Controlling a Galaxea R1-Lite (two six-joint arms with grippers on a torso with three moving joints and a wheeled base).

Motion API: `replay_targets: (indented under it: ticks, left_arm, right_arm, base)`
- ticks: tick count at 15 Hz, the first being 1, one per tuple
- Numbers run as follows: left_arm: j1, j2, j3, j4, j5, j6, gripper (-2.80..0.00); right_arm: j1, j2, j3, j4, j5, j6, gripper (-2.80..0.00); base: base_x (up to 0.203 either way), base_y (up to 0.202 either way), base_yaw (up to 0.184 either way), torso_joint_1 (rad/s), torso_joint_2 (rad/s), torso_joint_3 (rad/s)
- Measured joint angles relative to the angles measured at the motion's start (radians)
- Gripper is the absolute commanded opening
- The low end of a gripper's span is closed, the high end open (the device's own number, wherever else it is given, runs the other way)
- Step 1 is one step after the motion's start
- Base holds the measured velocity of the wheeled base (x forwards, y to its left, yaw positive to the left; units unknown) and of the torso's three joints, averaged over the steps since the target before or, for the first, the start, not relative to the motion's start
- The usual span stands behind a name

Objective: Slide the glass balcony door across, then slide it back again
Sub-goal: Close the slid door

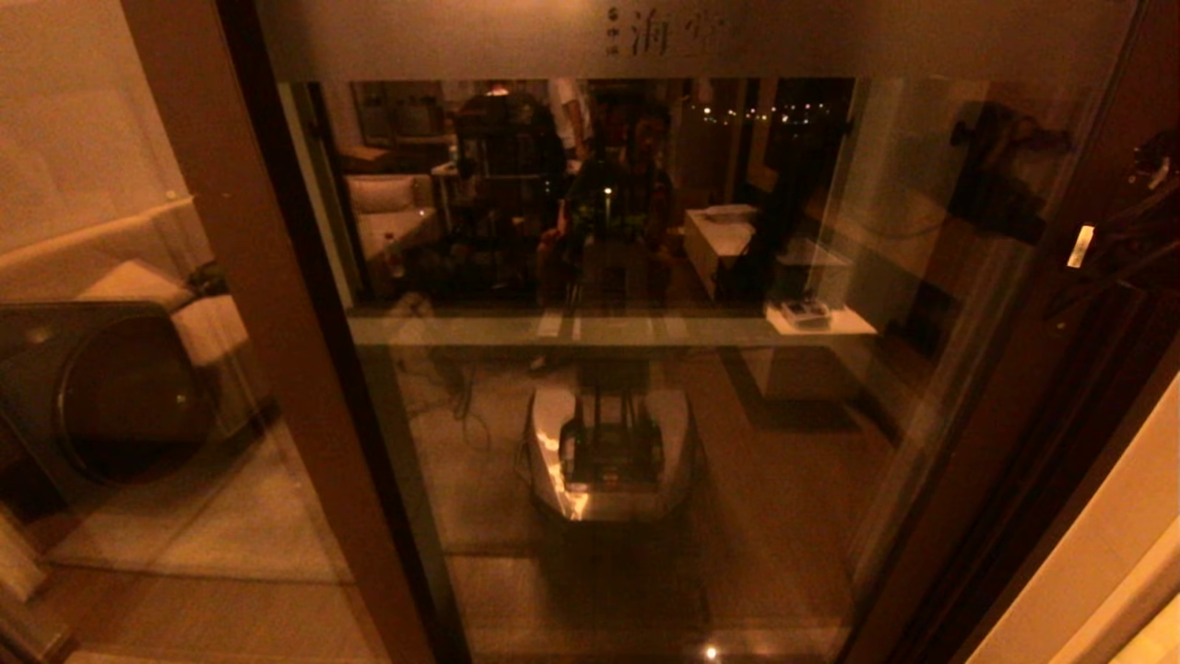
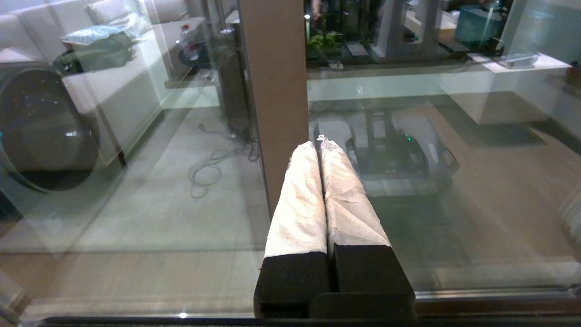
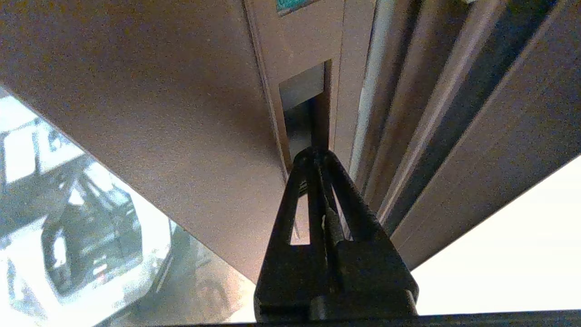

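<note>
right hand (image 3: 317, 156): black tapered fingers pressed together, tips in recessed handle slot (image 3: 303, 109) | glass balcony door (image 1: 608, 415): brown frame

The left gripper (image 2: 320, 144) has two black fingers (image 2: 299, 204) wrapped in wrinkled white cloth. The right gripper (image 3: 316, 156) is black, its tapering fingers (image 3: 290, 213) pierced by triangular openings.
</note>
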Motion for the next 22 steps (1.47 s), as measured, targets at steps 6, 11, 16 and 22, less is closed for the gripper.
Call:
replay_targets:
  ticks: [6,11,16,22]
  left_arm:
    - [0.0,0.0,0.0,0.0,0.0,0.0,-2.8]
    - [0.0,0.0,0.0,0.0,0.0,0.0,-2.8]
    - [0.0,0.0,0.0,0.0,0.0,0.0,-2.8]
    - [0.0,0.0,0.0,0.0,0.0,0.0,-2.8]
  right_arm:
    - [-0.012,0.012,-0.016,-0.002,-0.001,-0.006,-2.8]
    - [-0.033,0.032,-0.043,0.007,0.002,-0.006,-2.8]
    - [-0.043,0.043,-0.056,0.011,0.005,-0.006,-2.8]
    - [-0.054,0.057,-0.071,0.012,0.005,-0.006,-2.8]
  base:
    - [0.0,0.0,0.0,0.0,0.0,0.0]
    - [0.0,0.0,0.0,0.0,0.0,0.0]
    - [0.0,0.0,0.0,0.0,0.0,0.0]
    - [0.0,0.0,0.0,0.0,0.0,0.0]
